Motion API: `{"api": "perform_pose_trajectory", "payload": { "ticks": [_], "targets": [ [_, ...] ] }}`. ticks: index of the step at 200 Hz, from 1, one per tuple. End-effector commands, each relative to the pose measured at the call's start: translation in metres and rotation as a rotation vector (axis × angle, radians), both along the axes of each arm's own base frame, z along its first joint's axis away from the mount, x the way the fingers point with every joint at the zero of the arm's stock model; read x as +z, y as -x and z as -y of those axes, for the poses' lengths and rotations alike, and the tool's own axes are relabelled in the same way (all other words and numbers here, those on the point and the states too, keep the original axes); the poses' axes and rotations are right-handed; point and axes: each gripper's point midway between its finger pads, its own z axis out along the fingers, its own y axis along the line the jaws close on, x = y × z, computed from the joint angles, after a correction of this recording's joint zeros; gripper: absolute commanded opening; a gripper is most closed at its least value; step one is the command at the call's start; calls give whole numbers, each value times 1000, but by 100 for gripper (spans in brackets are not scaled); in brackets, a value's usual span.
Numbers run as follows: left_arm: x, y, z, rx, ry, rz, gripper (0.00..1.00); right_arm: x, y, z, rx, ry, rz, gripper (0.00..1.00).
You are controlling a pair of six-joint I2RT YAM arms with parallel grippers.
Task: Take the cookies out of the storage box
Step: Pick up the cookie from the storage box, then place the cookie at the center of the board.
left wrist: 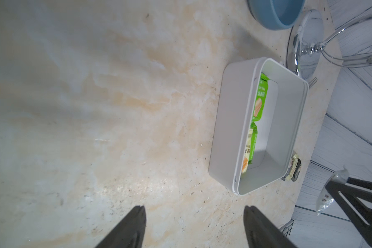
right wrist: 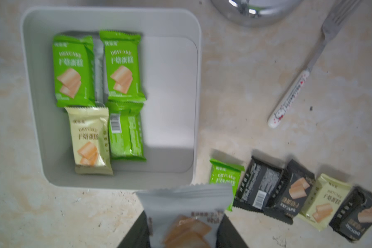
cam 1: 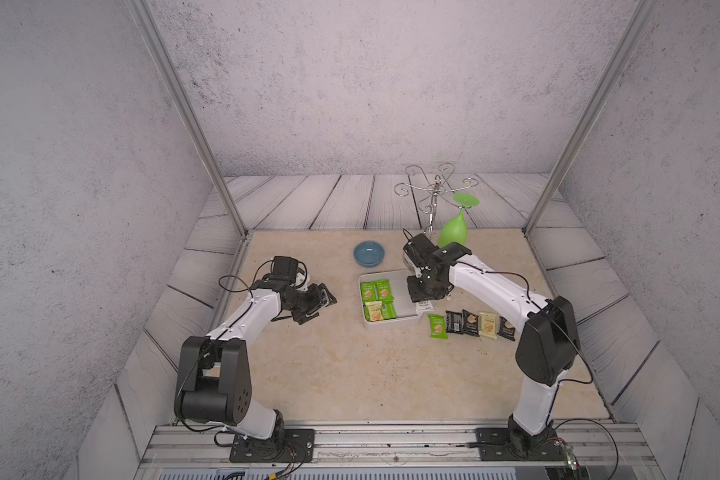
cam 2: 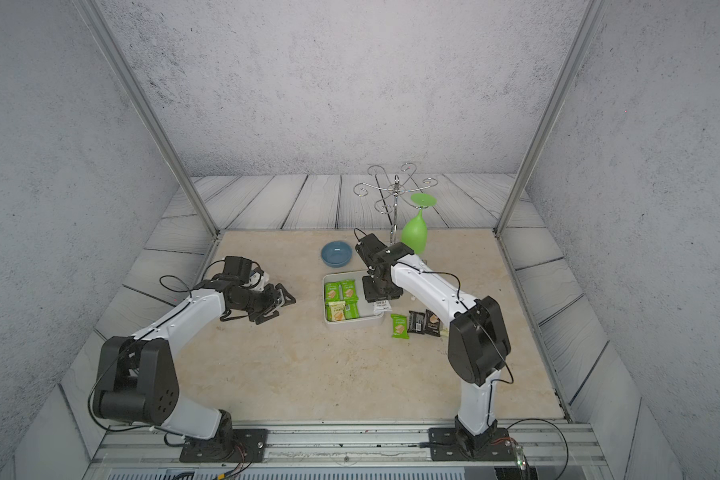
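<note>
The white storage box [cam 1: 391,325] [cam 2: 350,324] [right wrist: 32,96] [left wrist: 230,120] sits mid-table. Inside lie green cookies [cam 1: 377,291] [cam 2: 341,291] [right wrist: 73,70] and a cream one [right wrist: 88,139], all at its left side. My right gripper [right wrist: 184,214] [cam 1: 422,298] hangs over the box's near right corner, shut on a white cookie packet [right wrist: 185,199] [cam 1: 424,307] [cam 2: 381,307]. Several more cookies, green, black and cream [right wrist: 288,193] [cam 1: 470,323], lie in a row on the table right of the box. My left gripper [left wrist: 194,209] [cam 1: 323,301] stands open and empty, left of the box.
A blue bowl [cam 1: 369,253] [left wrist: 275,12] stands behind the box. A chrome wire rack [cam 1: 433,195] at the back right carries an upside-down green glass [cam 1: 454,230]. A fork with a white handle [right wrist: 305,73] lies on the table right of the box.
</note>
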Motion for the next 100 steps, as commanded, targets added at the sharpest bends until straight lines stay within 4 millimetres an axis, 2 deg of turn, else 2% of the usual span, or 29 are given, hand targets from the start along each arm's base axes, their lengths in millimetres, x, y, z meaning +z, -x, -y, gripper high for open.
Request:
{"api": "perform_pose_trajectory", "payload": {
  "ticks": [1,21,55,84,100],
  "targets": [
    [15,0,8,-27,-15,32,78,0,22,22,-50,19,5,47],
    [17,2,18,-53,-24,35,78,-12,43,39,-77,37,-14,47],
    [18,7,36,-96,-38,40,78,-35,71,55,-141,13,-41,47],
    [19,10,46,-118,-46,42,78,-60,87,62,-188,-2,-72,47],
    [19,12,51,-132,-56,42,77,-71,89,65,-201,0,-70,47]
  ]
}}
